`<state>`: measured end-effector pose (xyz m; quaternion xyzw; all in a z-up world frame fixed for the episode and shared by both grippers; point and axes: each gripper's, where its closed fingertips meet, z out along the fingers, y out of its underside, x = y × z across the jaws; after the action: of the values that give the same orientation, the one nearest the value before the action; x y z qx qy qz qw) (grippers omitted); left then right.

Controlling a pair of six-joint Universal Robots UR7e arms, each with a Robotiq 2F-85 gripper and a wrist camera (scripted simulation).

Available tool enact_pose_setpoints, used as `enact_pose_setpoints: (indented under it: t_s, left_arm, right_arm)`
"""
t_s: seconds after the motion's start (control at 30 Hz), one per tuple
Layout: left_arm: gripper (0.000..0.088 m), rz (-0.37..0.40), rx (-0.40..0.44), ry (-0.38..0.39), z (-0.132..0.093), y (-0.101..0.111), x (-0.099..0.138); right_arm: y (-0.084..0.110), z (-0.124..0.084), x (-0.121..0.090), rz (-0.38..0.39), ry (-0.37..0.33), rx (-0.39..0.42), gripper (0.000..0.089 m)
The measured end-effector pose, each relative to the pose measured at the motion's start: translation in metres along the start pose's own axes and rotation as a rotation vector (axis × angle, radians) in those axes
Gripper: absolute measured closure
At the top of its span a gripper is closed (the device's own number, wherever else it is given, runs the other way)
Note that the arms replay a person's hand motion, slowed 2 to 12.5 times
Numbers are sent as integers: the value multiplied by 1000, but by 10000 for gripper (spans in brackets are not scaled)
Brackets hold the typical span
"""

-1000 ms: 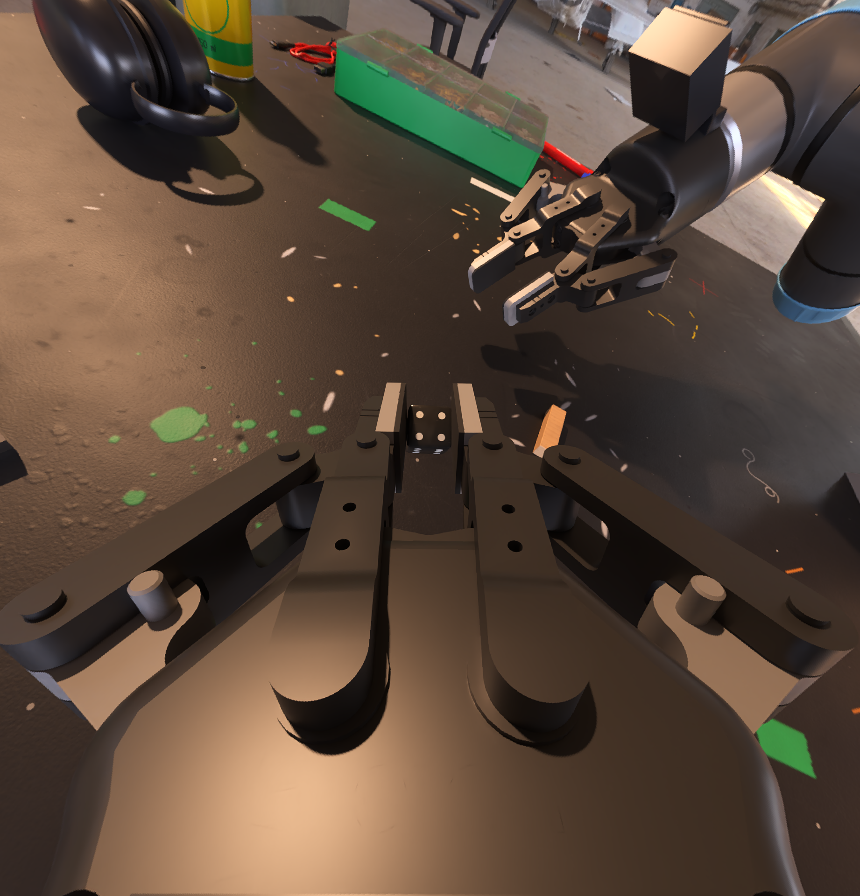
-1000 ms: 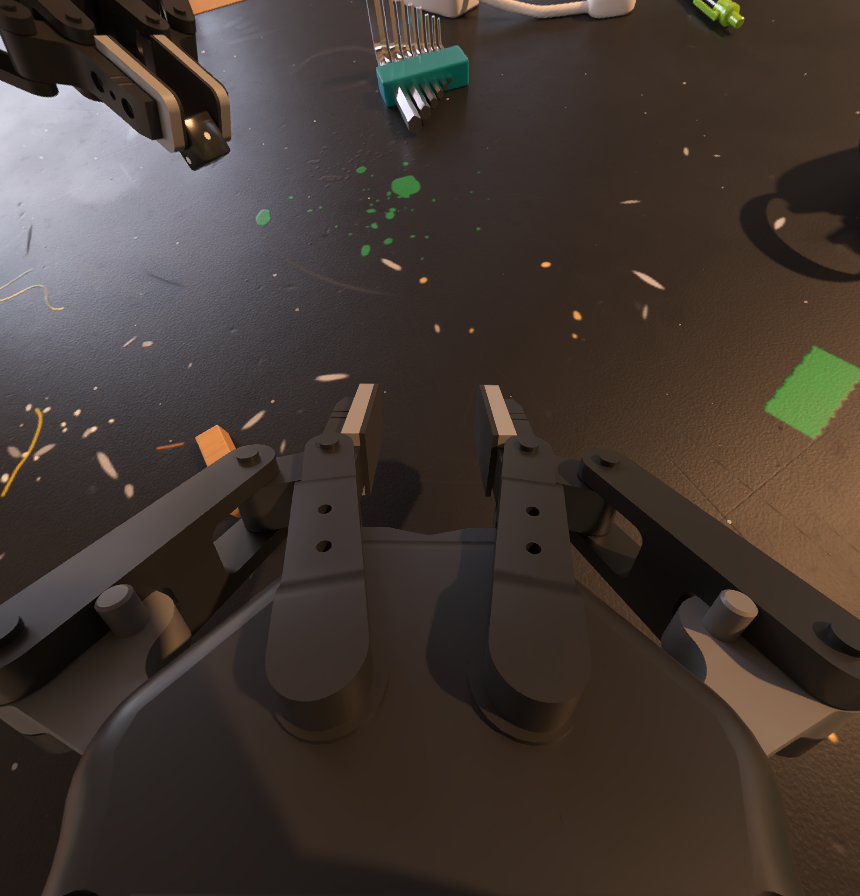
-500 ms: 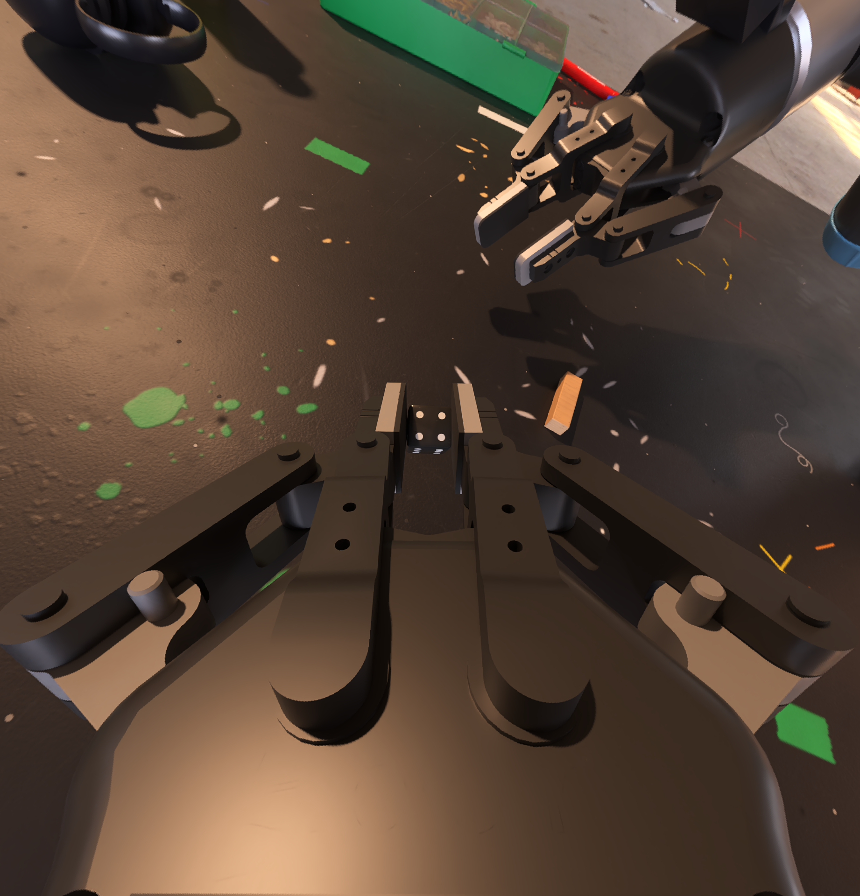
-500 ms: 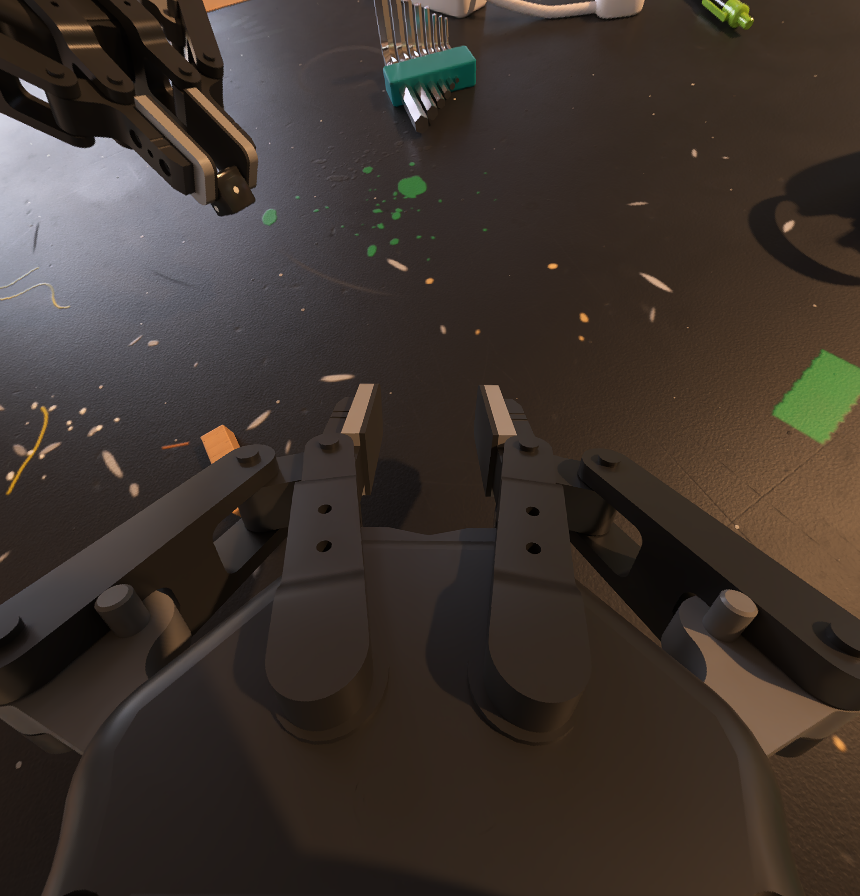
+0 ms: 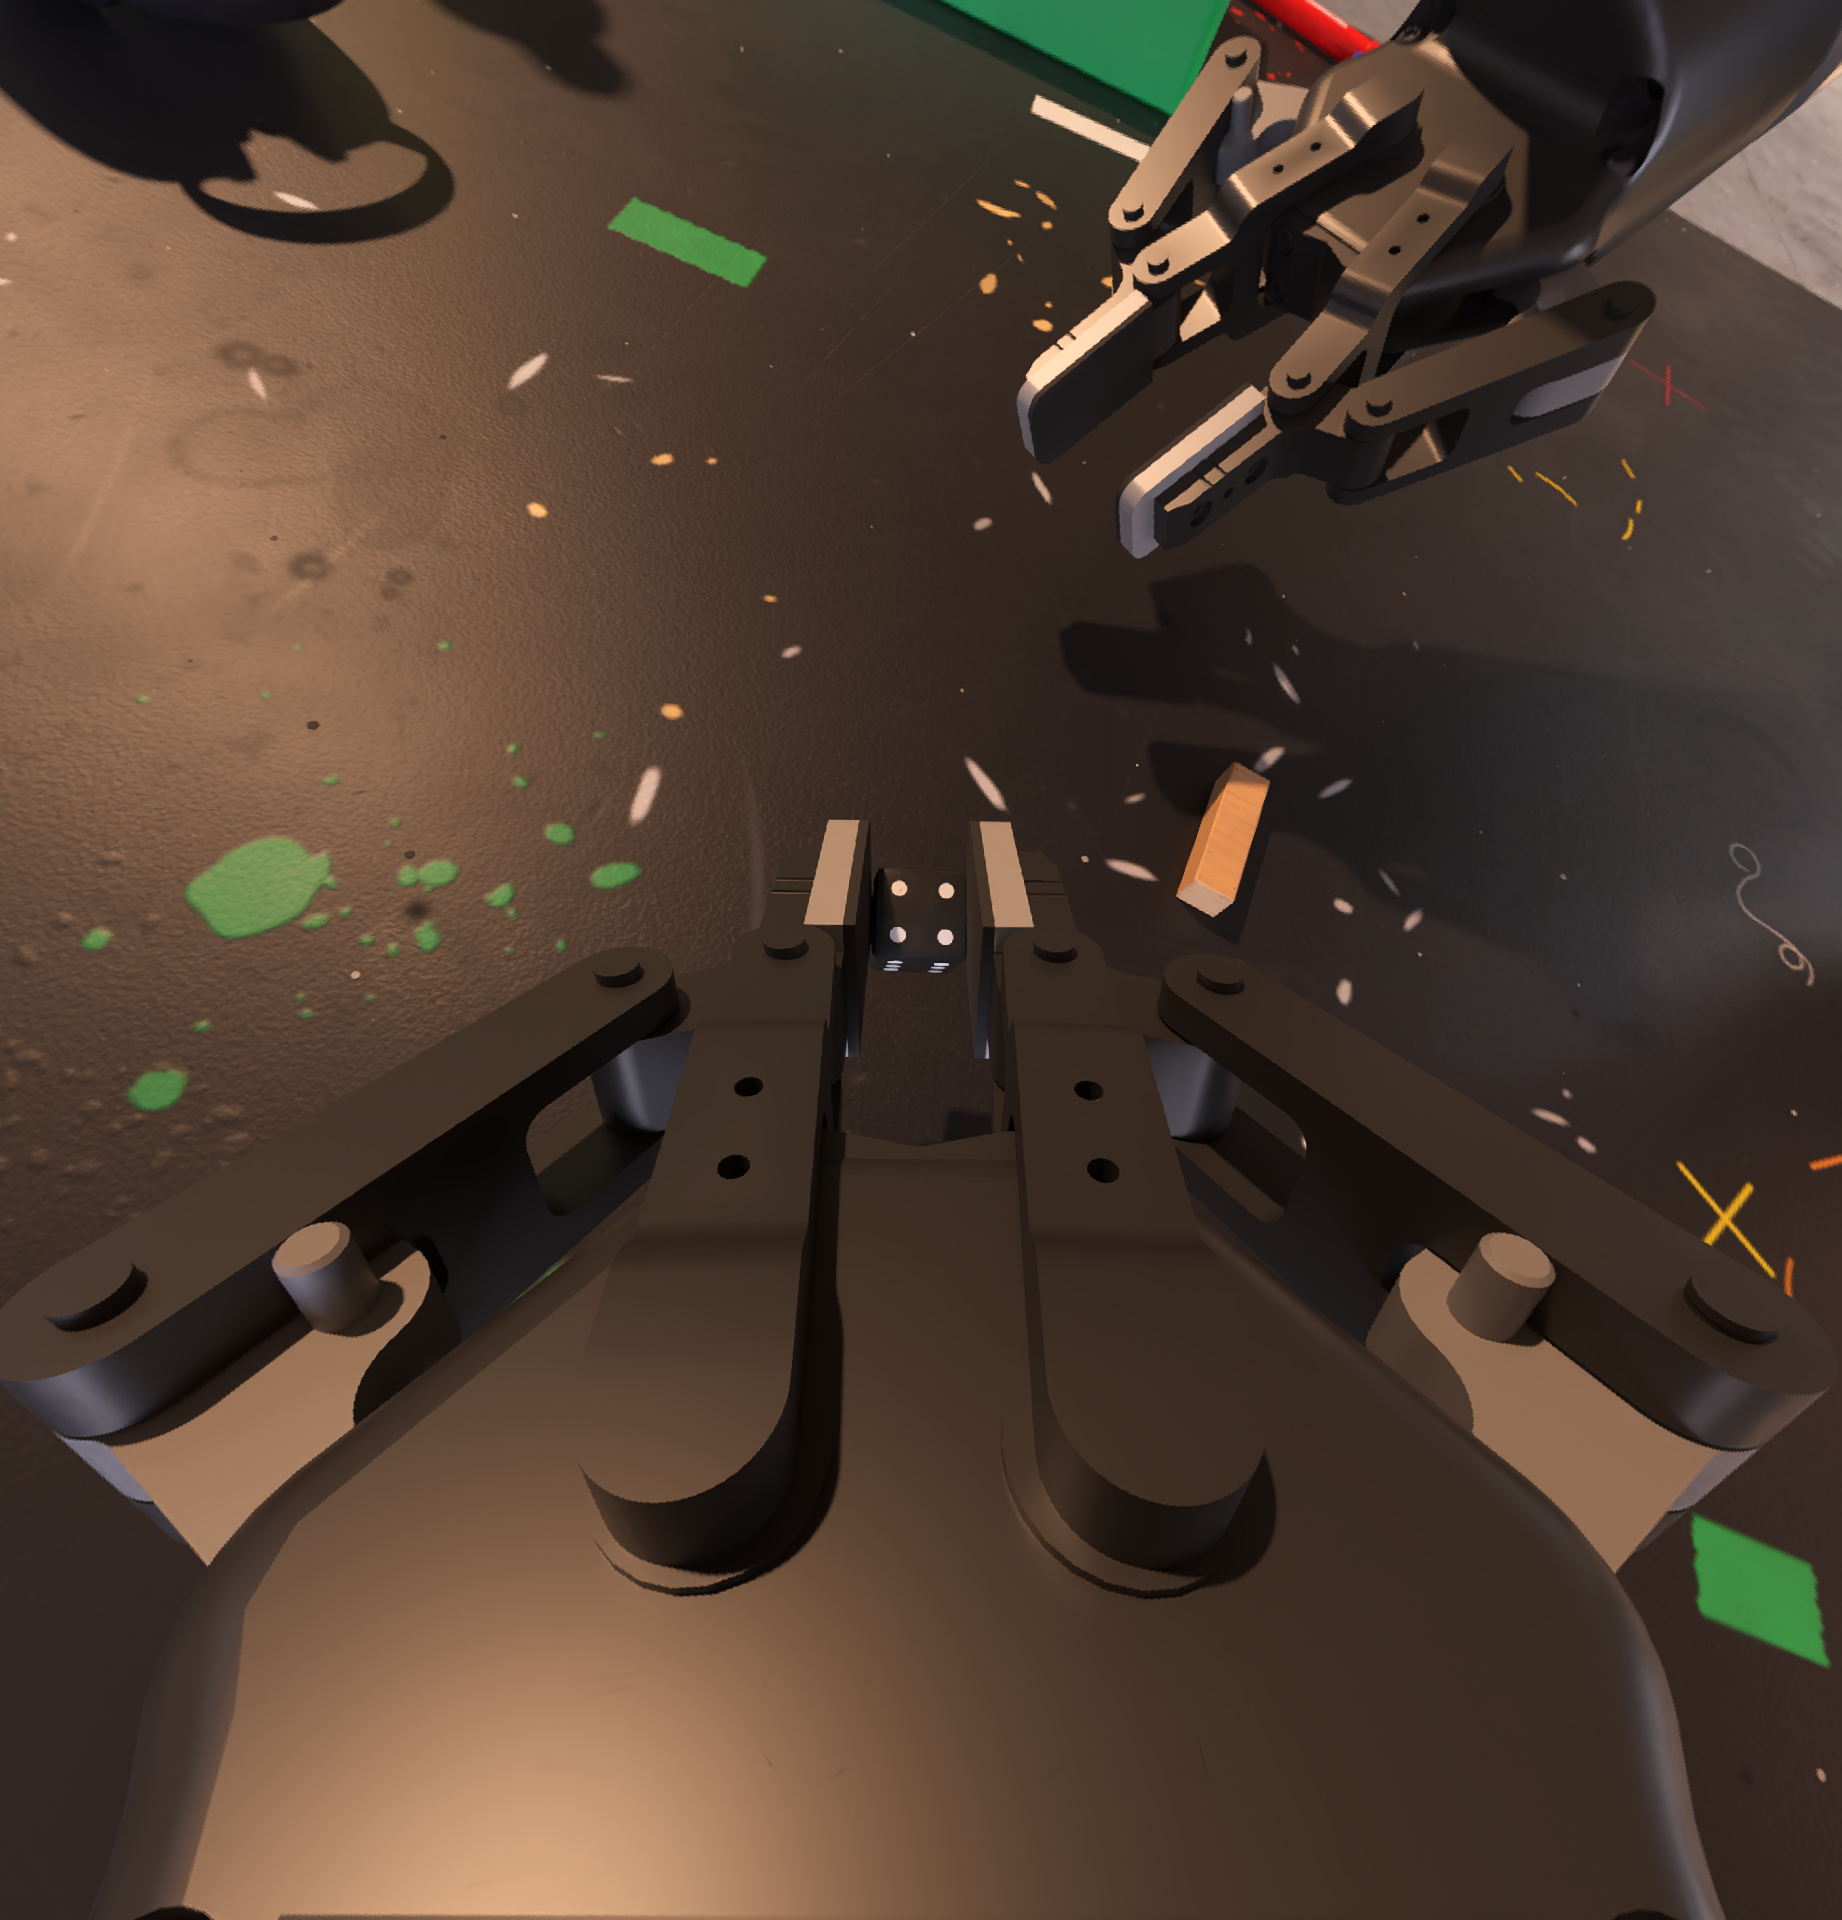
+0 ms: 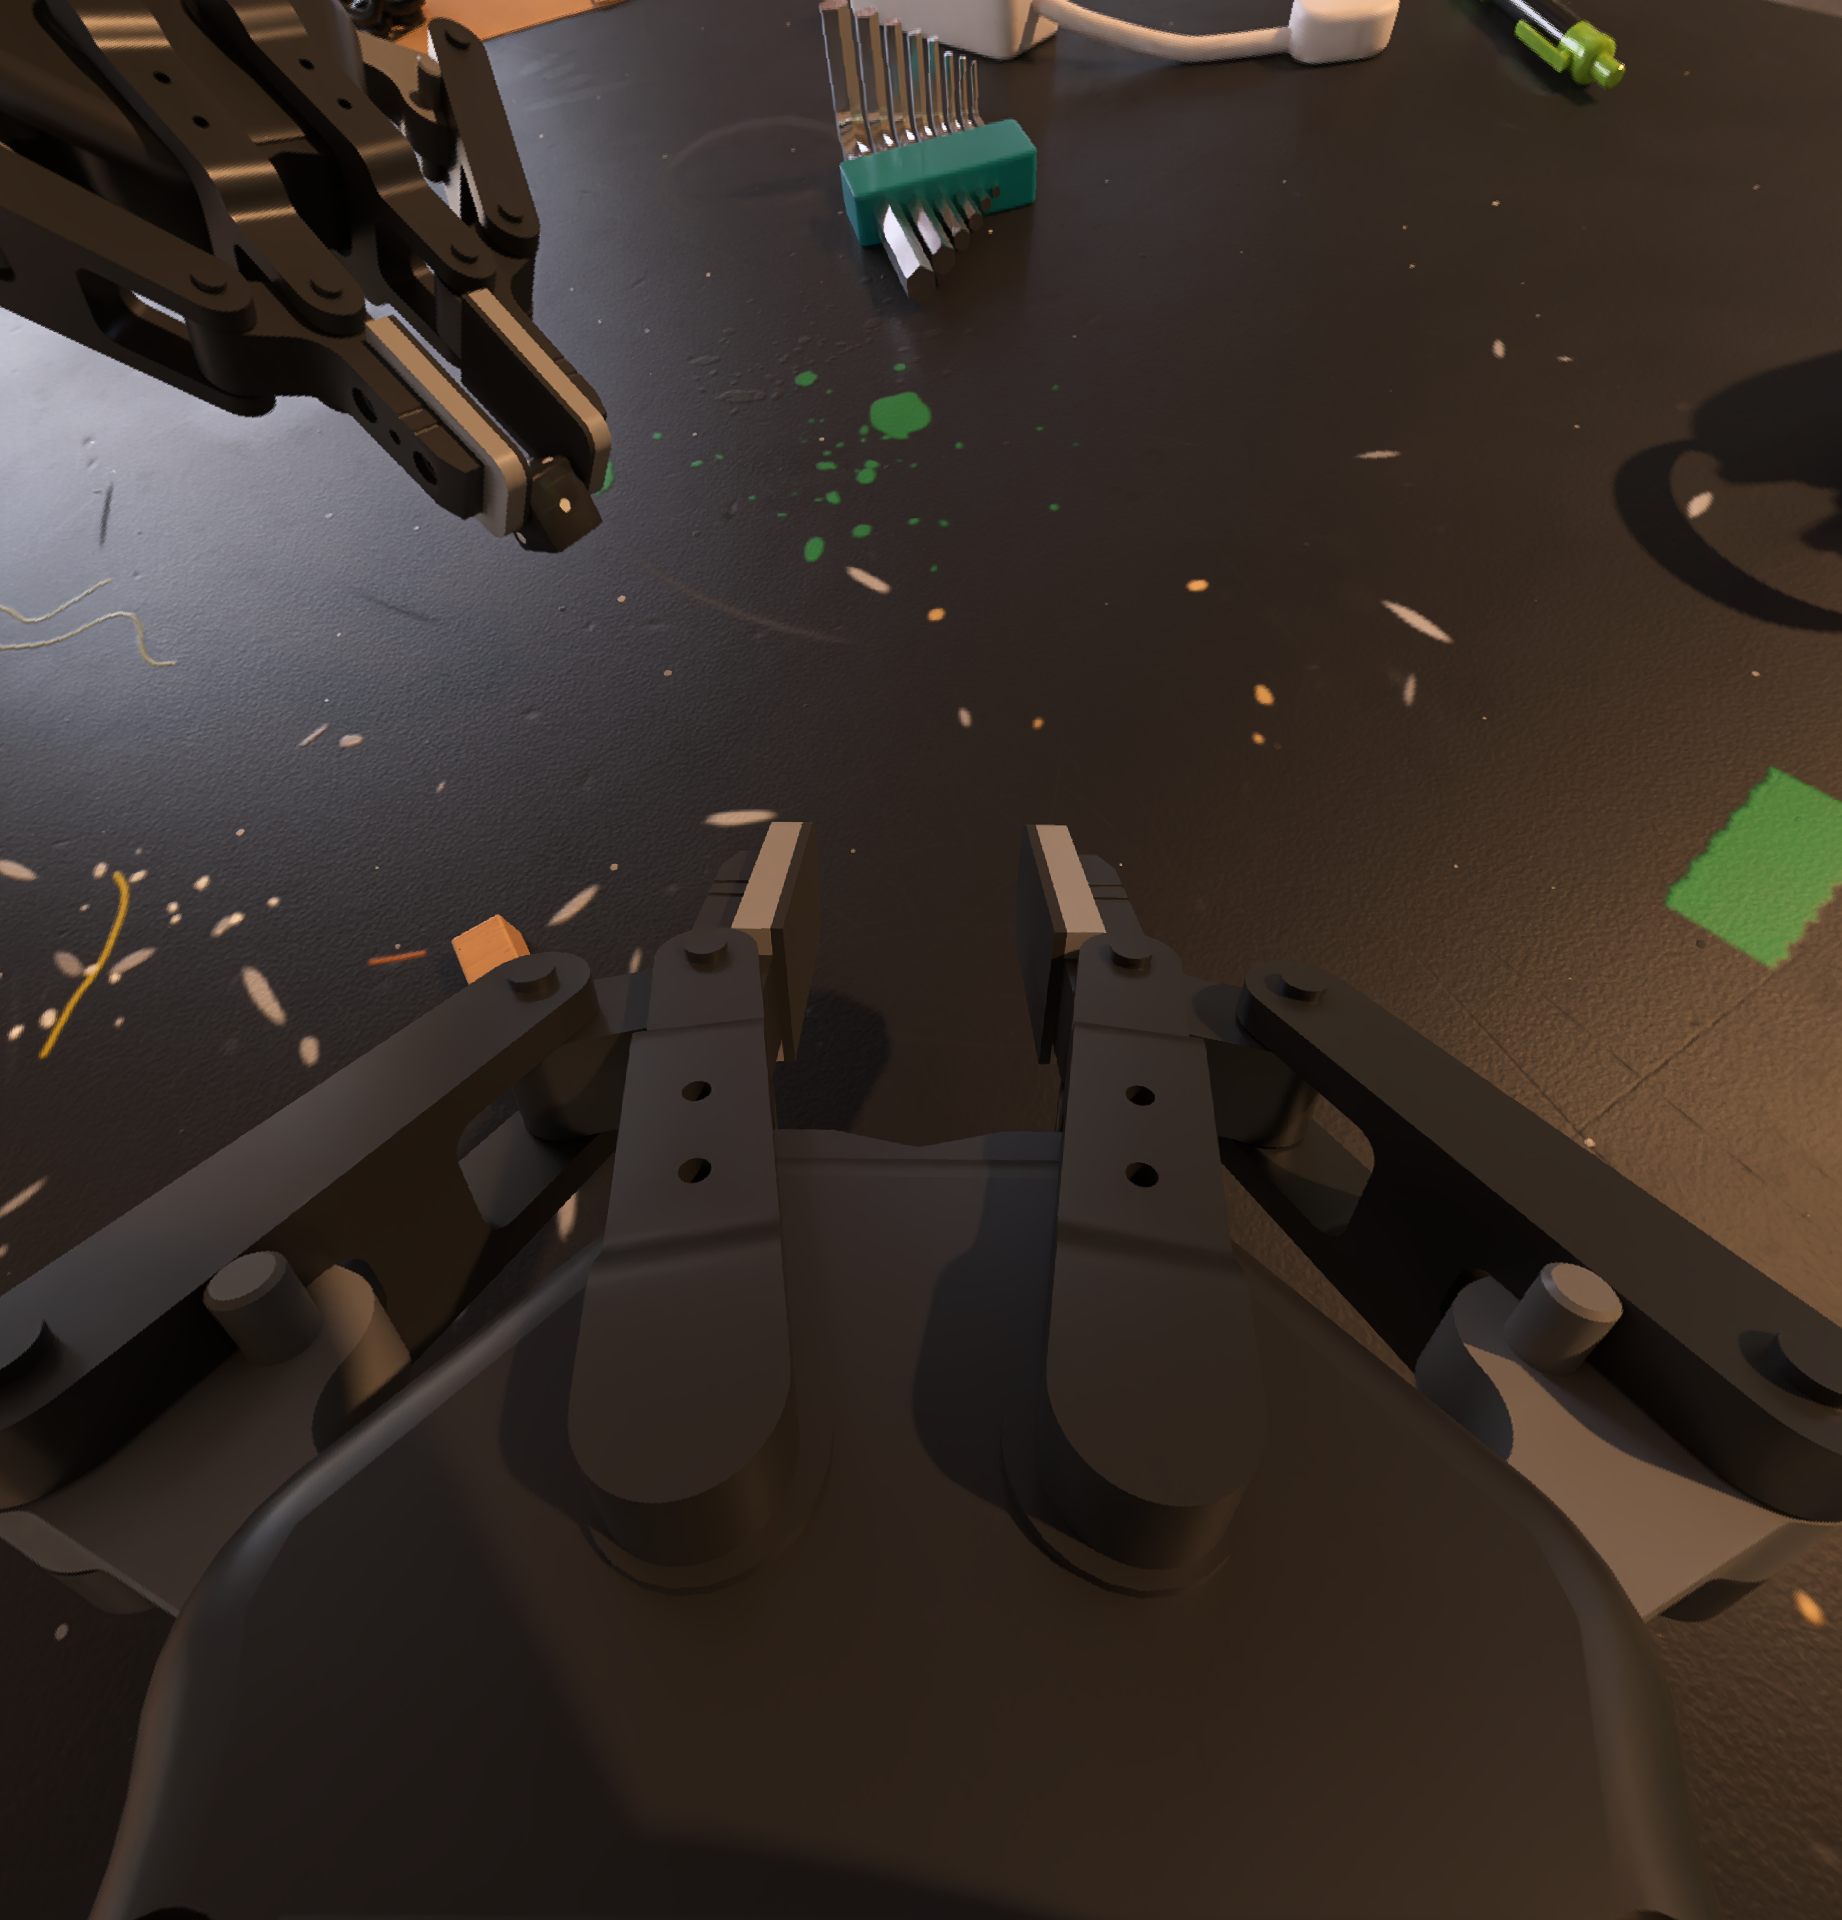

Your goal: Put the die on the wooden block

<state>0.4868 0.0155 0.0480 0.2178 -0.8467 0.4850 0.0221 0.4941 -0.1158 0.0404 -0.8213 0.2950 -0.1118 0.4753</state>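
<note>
My left gripper (image 5: 919, 883) is shut on a small black die (image 5: 919, 920) with white pips and holds it above the dark table. It also shows in the right wrist view (image 6: 543, 499), at upper left, with the die (image 6: 562, 509) at its tips. The wooden block (image 5: 1223, 842) is a small orange-tan piece lying on the table just right of and beyond my left fingertips. In the right wrist view the block (image 6: 489, 945) lies left of my right gripper (image 6: 912, 883), partly hidden by its linkage. My right gripper is open and empty; it shows in the left wrist view (image 5: 1104, 457) at upper right.
A green parts box (image 5: 1083, 42) and a red tool lie at the far edge. A teal holder of hex keys (image 6: 932, 187) and a white cable stand far off. Green tape patches (image 6: 1774, 868) and paint splatter (image 5: 257, 883) mark the dark table (image 5: 481, 520).
My left gripper has carried the die forward and to the right, closer to the wooden block and to the right gripper. The right gripper has stayed open and nearly still.
</note>
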Motion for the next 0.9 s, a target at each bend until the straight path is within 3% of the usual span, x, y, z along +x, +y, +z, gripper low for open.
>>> enact_pose_setpoints:
  t_s: [0.9]
  left_arm:
    - [717,92,-111,48,29,8,28]
  right_arm:
    - [-4,-5,0,-58,30,3,562]
